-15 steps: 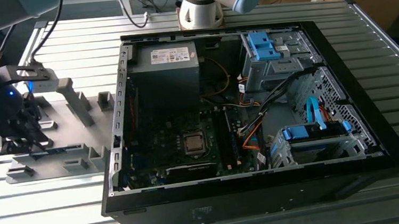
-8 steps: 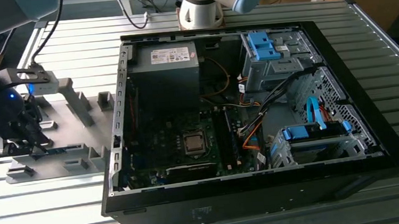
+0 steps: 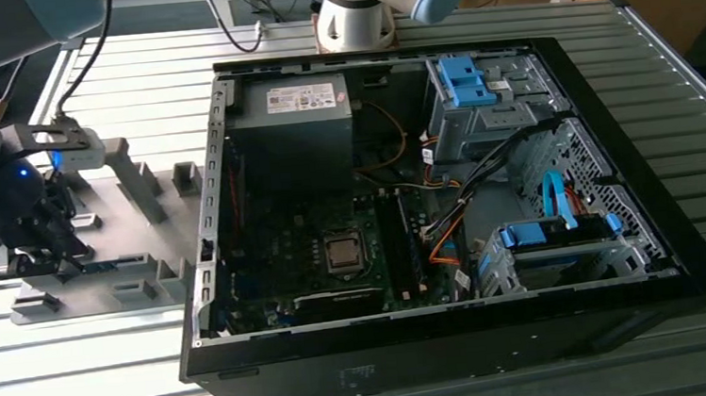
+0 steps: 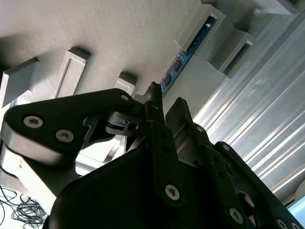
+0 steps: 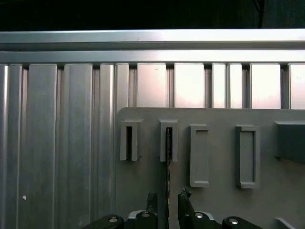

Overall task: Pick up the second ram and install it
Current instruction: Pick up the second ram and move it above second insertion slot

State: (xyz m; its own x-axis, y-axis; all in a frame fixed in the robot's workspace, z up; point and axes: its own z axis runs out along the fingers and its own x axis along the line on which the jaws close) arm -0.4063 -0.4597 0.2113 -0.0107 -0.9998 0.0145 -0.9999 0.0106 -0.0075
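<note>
I am watching the end effector [image 5: 167, 202] hanging low over the grey holder plate [image 5: 219, 205]. Its fingers are spread and straddling the second ram [image 5: 167, 160], which is standing on edge in one of the plate's slots. In the first wrist view I am seeing a gap on either side of the stick, so nothing is being pinched.

I am judging the main risk to be an uneven close. If one finger is meeting the thin board first, it could be tilting the board in its slot or letting it slip. The raised posts beside the slot are close enough to be catching a fingertip.

The plate is lying on the ribbed aluminium bench [image 3: 441, 30], and glare off those ribs is making edges harder for me to read. The open computer case [image 3: 662, 278] is sitting right beside the plate, toward the exterior view's right. Loose orange cables [image 3: 447, 233] are trailing just beside the black memory slots [image 3: 394, 242], where I think they could be snagging the stick. Wooden furniture is showing behind the bench.
</note>
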